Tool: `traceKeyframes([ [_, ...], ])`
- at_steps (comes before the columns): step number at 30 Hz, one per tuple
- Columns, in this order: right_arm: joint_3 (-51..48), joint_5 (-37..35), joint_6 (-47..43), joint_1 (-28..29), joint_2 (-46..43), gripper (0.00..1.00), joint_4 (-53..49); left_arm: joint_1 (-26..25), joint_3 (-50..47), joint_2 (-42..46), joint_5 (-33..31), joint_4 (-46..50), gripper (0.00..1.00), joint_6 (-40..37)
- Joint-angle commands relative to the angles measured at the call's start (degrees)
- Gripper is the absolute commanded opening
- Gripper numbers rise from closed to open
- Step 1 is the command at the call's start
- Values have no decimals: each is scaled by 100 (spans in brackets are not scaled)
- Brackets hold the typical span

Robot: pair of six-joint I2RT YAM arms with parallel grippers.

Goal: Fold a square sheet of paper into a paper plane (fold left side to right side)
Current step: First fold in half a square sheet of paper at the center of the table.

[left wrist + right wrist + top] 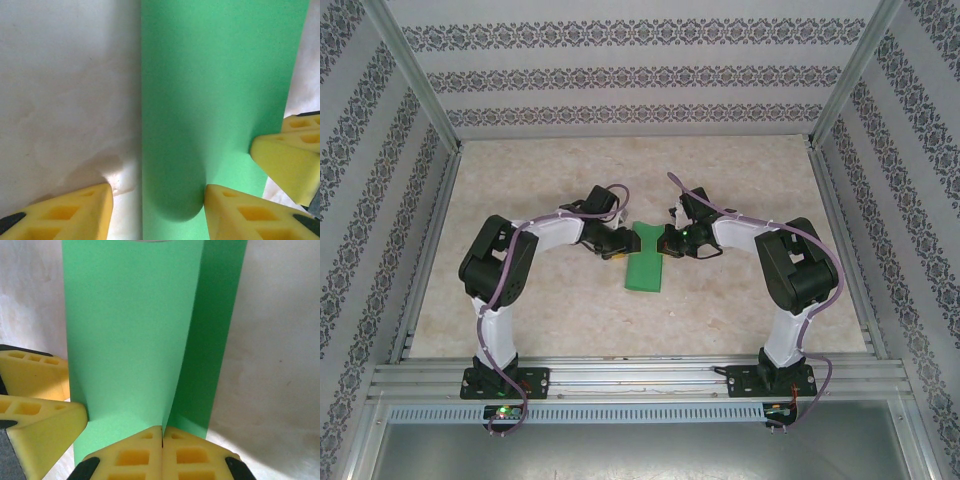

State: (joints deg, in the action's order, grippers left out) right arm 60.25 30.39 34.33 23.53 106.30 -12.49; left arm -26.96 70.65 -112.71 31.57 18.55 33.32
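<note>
The square sheet of paper lies mid-table as a bright green folded strip, slightly wider at its near end, not shaped like a paper plane. My left gripper is open at the strip's left edge. In the left wrist view the left gripper has one yellow finger on the bare table and the other finger over the paper. My right gripper is shut on a raised fold of the paper, at the strip's right side. The two grippers face each other across the strip.
The marbled tabletop is boxed in by patterned walls and metal rails, with a slotted front rail by the arm bases. Open table lies behind and in front of the paper.
</note>
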Motion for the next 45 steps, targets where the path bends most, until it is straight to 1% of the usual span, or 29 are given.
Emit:
traceKeyframes([
  [1,74,-143,-82,78,-3,6,-143,-198,188,-283,-247,611,49,-124],
  [6,38,-321,-119,56,-230,18,-302,-332,248,-448,-389,833,47,-123],
  [11,-188,-759,-84,-95,-666,33,-426,-389,282,-541,-478,990,46,-166],
  [14,-388,-958,-15,-245,-951,37,-416,-406,333,-601,-528,1095,46,-151],
  [19,-617,-1140,21,-457,-1291,37,-377,-426,404,-673,-602,1174,46,-59],
  [25,-742,-1158,30,-582,-1436,38,-369,-512,493,-801,-748,1305,46,12],
  [35,-760,-1099,21,-604,-1428,38,-343,-649,490,-968,-1066,1386,46,200],
  [45,-779,-1079,27,-604,-1437,38,-337,-670,606,-1100,-1059,1490,47,206],
])
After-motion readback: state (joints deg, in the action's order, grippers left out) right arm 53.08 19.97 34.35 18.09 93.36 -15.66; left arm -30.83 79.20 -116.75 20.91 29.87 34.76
